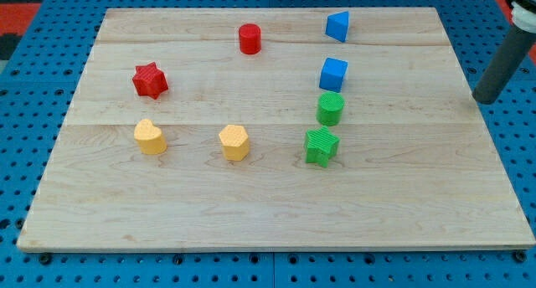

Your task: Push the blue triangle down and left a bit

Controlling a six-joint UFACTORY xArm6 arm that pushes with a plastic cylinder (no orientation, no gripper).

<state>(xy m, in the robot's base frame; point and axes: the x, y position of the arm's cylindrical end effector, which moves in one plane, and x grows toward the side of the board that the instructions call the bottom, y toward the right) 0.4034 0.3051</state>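
Camera view: blue triangle (pixel 337 26) unlabelled; my tip (pixel 484 98) well right; end effector visible.

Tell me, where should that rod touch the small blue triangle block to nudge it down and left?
Probably its upper-right face, coming from the view's top right. The blue triangle block sits near the wooden board's top edge, and my tip is far off at the view's right, touching nothing.
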